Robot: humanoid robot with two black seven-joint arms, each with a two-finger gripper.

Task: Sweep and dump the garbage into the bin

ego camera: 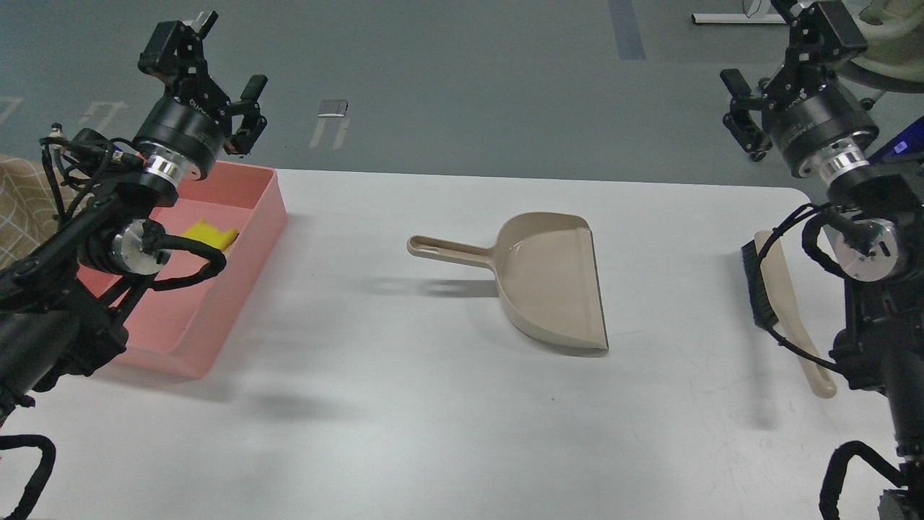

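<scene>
White tabletop [404, 404], matte, rounded at the far right corner, fills most of the view. Beyond it, grey-green floor [469, 72] with a dark stripe and a small grey plate lying flat.

Pink bin [249, 238], shallow and rectangular, sits at the left side of the table, partly hidden by the left arm. Inside it, a yellow sponge chunk [209, 235] shows near the middle, between arm cables; green layer not clear from here. Bread slice not seen; much of the bin floor is covered by the arm.

Beige dustpan [552, 282] lies flat at table centre, handle pointing left toward the bin, wide mouth to the right. Pan looks bare inside. Well apart from the bin.

Beige brush [783, 303] with black bristles lies at the right side of the table, bristles facing left, handle end toward the near edge. A cable from the right arm crosses in front of it.

Left gripper [220, 79] raised above the far end of the bin, fingers spread apart, nothing between them, touching nothing.

Right gripper [779, 68] raised beyond the table's far right corner, fingers likewise parted, nothing held, clear of the brush.
</scene>
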